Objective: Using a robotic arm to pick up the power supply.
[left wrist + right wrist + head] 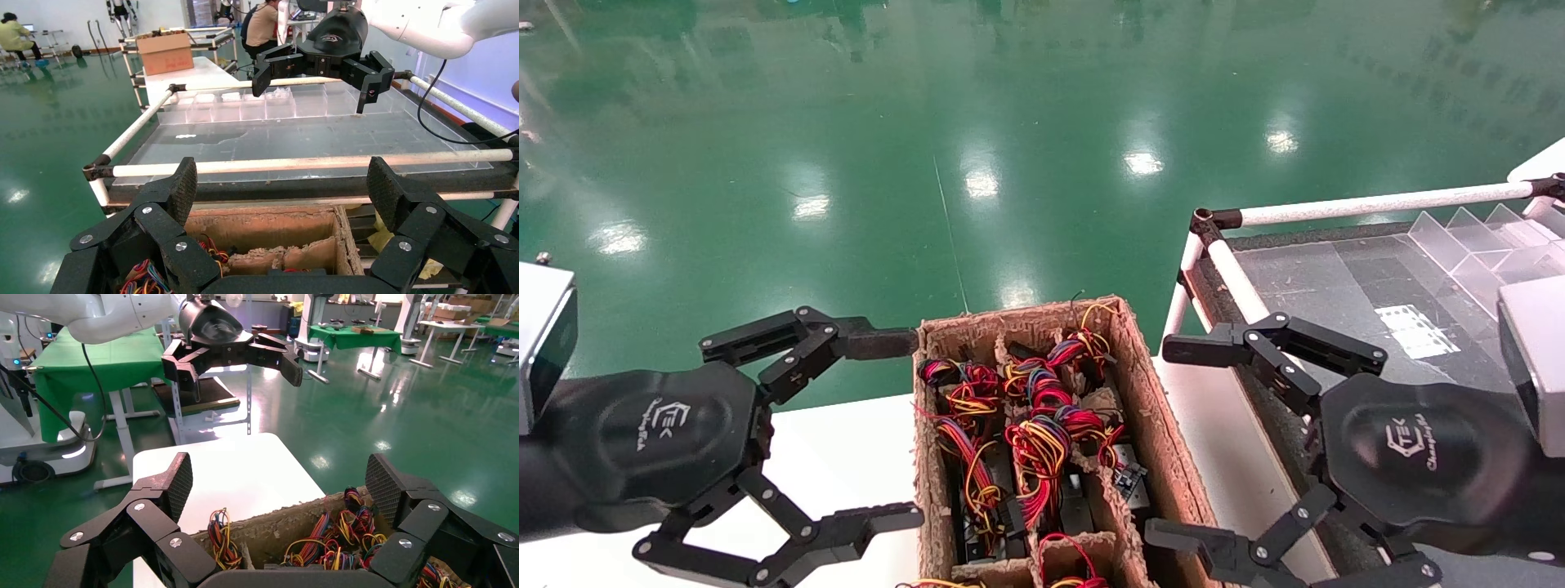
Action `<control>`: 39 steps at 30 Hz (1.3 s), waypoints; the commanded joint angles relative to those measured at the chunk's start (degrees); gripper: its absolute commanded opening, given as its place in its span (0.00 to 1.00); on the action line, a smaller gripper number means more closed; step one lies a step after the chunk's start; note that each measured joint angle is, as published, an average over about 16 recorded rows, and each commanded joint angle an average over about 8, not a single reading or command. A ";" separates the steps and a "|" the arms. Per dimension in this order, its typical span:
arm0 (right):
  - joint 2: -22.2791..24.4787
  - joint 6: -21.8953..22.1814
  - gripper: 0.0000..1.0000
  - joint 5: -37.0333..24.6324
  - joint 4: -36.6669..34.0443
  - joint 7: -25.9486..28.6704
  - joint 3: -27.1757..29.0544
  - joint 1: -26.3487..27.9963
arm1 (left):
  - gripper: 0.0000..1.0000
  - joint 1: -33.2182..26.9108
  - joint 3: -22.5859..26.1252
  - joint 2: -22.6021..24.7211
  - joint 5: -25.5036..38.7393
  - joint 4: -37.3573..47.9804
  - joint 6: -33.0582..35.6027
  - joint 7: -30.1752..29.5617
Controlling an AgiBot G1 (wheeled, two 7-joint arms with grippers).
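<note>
A brown cardboard divider box [1148,408] stands between my two grippers. In its compartments sit the power supplies [1077,510]. Their dark bodies are mostly hidden under bundles of red, yellow and blue wires [1038,433]. My left gripper [891,429] hangs open just left of the box, level with its rim, holding nothing. My right gripper [1177,441] hangs open just right of the box, also holding nothing. The left wrist view shows its open gripper [283,184] above a box compartment [263,226]. The right wrist view shows its open gripper [278,481] over the wires [343,539].
The box rests on a white table [846,441]. To the right is a rack of white pipes [1377,202] with a dark top and clear plastic dividers [1475,245]. Green floor lies beyond. A cardboard carton [164,52] sits on a far table.
</note>
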 commanded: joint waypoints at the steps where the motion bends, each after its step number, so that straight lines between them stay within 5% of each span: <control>1: 0.00 0.00 1.00 0.00 0.00 0.00 0.00 0.00 | 0.00 0.00 0.00 0.00 0.00 0.00 0.00 0.00; 39: 0.00 0.00 1.00 0.00 0.00 0.00 0.00 0.00 | 0.00 0.00 0.00 0.00 0.00 0.00 0.00 0.00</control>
